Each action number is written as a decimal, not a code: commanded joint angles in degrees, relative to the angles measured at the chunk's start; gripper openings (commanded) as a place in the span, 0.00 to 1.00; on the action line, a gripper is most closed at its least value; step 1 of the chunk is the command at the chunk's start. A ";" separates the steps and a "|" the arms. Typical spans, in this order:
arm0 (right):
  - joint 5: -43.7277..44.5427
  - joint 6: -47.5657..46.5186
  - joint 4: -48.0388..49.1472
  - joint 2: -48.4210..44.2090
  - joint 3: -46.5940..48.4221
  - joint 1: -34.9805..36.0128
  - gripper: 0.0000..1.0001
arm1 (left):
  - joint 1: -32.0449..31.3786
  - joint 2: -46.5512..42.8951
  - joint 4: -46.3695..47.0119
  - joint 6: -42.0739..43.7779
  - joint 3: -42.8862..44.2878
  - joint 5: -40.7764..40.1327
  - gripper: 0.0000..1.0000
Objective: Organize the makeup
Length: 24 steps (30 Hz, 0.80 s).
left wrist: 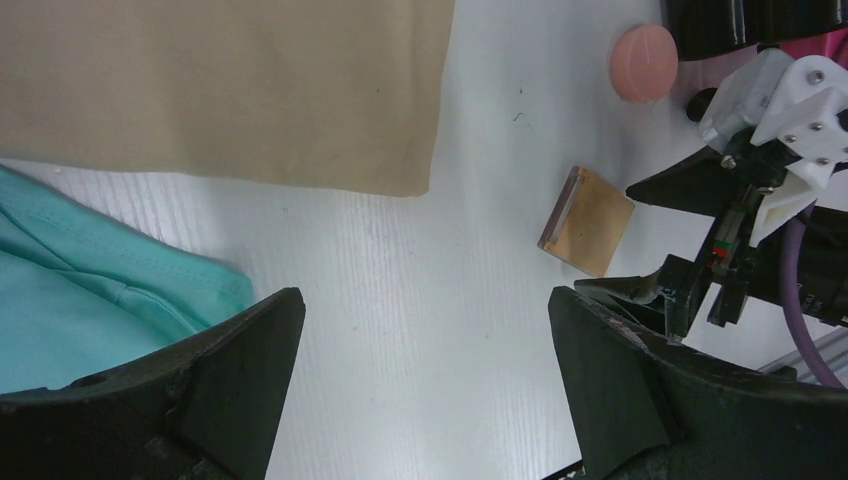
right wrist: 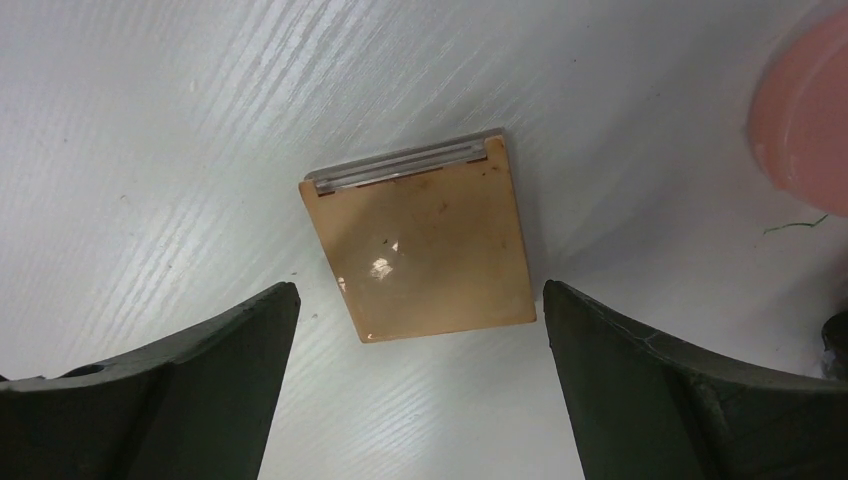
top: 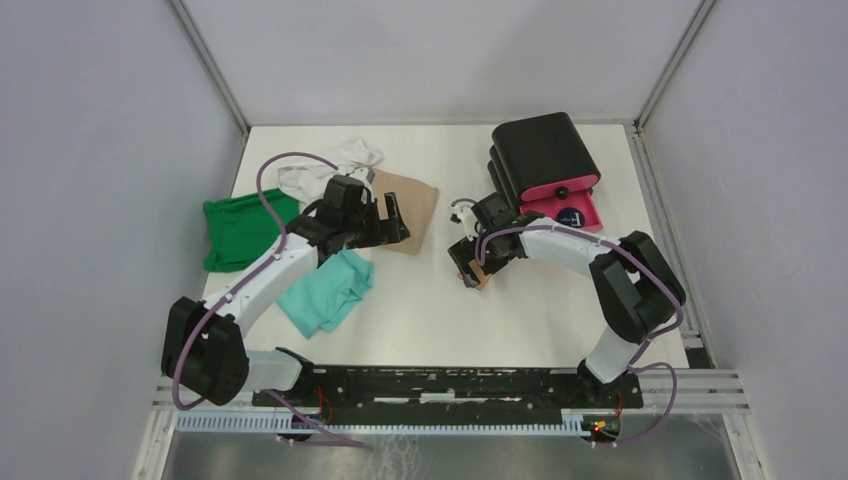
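A tan square pad (right wrist: pixel 425 245) with a clear strip along its far edge lies flat on the white table. My right gripper (right wrist: pixel 420 290) hovers open directly over it, one finger on each side and nothing between them. From above, the pad (top: pixel 481 279) peeks out under the right gripper (top: pixel 471 264). A salmon-pink round puff (left wrist: pixel 644 62) lies just beyond the pad (left wrist: pixel 588 220), also showing as the puff (right wrist: pixel 805 120) at the frame edge. A dark round jar (top: pixel 568 215) sits in the open pink drawer. My left gripper (left wrist: pixel 425 330) is open over the tan cloth.
The black box (top: pixel 543 150) with its pink drawer (top: pixel 590 212) pulled out stands at the back right. A tan cloth (top: pixel 412 205), white cloth (top: pixel 345 160), green cloth (top: pixel 240 230) and teal cloth (top: pixel 328 290) lie around the left arm.
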 commanded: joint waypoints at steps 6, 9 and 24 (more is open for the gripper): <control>2.68 -1.71 4.11 0.94 0.20 1.58 1.00 | 0.26 0.28 2.81 0.66 -0.57 1.25 0.99; 5.59 -1.62 3.00 1.85 0.92 2.72 0.99 | 0.31 0.49 2.97 0.61 -0.50 1.44 0.99; 9.98 2.08 2.99 1.15 -0.07 3.32 0.89 | 0.24 0.35 2.81 1.25 -1.43 1.60 0.99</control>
